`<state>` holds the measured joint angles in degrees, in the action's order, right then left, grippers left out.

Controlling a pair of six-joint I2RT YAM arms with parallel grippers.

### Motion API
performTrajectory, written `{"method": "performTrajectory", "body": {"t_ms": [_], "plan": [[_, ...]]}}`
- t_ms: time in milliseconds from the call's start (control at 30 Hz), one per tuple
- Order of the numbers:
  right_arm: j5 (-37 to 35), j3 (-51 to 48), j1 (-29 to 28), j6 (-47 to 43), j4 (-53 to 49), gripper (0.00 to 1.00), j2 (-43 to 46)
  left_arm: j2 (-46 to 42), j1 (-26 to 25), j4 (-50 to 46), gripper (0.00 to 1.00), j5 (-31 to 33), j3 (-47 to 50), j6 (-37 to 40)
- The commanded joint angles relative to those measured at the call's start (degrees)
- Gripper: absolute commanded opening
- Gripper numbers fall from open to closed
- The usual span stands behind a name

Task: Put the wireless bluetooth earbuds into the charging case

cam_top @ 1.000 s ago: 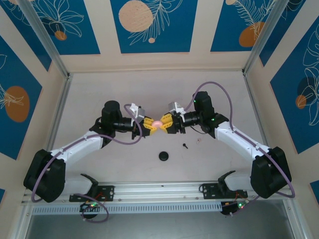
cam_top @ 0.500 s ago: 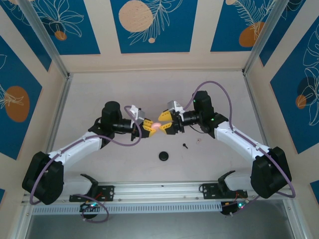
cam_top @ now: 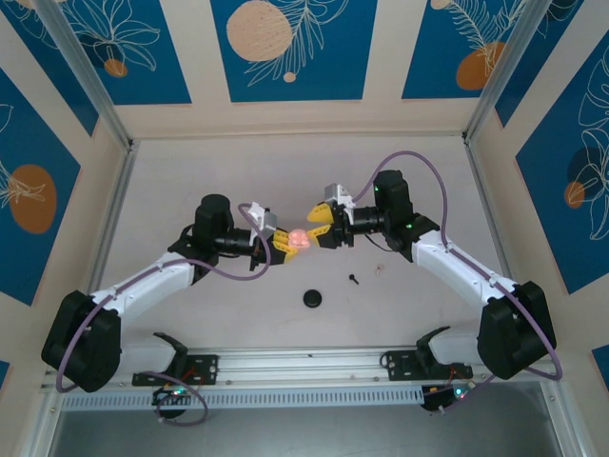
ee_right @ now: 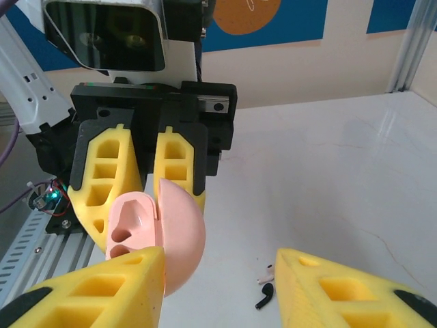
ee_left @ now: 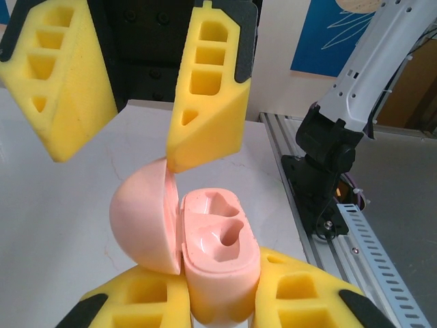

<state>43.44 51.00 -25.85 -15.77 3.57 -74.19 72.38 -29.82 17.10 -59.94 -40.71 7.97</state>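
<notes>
– Looking at the charging case [ee_left: 205, 239], we find it gripped by the left tool [cam_top: 284, 242]. Its yellow fingers [ee_left: 136, 301] are clamped on the lower half of the case, one on each side.

– We agree. The case is held up off the table [cam_top: 209, 171], and its lid [ee_left: 140, 219] is swung open to one side on its hinge.

– What of the inside?

– From the left wrist we see two moulded wells [ee_left: 222, 229] in the base, pink like the rest of the case.

– And the right tool [cam_top: 319, 227]?

– Its fingers stand partly open and grip nothing. It sits just across the case from the left tool, facing it. From the left wrist, one of its fingertips [ee_left: 194, 140] touches the rim of the lid.

– Any earbud in sight?

– We make out one earbud [cam_top: 353, 279], small and black, lying on the table. It is to the right of the case and nearer the arm bases, well apart from it. From the right wrist a tiny pale thing [ee_right: 265, 277] shows just beside it, and we cannot tell what that is.

– Anything else near the case?

– A black disc [cam_top: 312, 299] lies on the table, nearer the arm bases than the case and almost in line with it. It is near the earbud but not touching.
</notes>
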Motion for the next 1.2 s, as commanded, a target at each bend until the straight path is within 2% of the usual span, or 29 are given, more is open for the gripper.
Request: {"method": "performTrajectory", "body": {"t_ms": [0,200,333,467,667,800,933,1067,1167], "plan": [[-1.01,0.94,0.38,1.35,0.85,0.45,-0.07,-1.1,-0.54,0.3,0.15,-1.65,-1.04,1.44],[-0.45,0.51,1.78,5.7,0.97,0.45,1.81,-1.13,-0.55,0.72,0.16,3.08,0.18,1.64],[-4.19,1.1,3.61,12.95,-3.52,0.46,3.6,-1.7,-0.56,2.9,0.16,6.25,2.39,1.84],[-13.76,3.21,4.83,21.3,-14.9,0.44,4.62,-1.99,-0.56,2.16,0.16,8.7,3.87,3.44],[-28.59,6.45,7.54,35.62,-37.21,0.42,3.52,-1.48,-0.94,-3.04,0.15,11.83,4.29,7.66],[-32.36,6.14,11.4,42.79,-46.72,0.42,2.1,-0.96,-1.09,-1.94,0.15,12.48,5.35,7.3],[-36.54,5.58,14.07,45.4,-51.62,0.42,0.76,-0.46,-1.2,0.73,0.15,12.31,6.51,5.97],[-36.63,5.57,18.46,45.75,-54.5,0.41,-4.06,0.17,-1.35,0.39,0.14,12.17,6.48,6.33],[-37.88,6.21,19.71,45.09,-55.99,0.41,-8.4,0.05,-1.47,0.13,0.15,12.22,6.41,6.5]]}}
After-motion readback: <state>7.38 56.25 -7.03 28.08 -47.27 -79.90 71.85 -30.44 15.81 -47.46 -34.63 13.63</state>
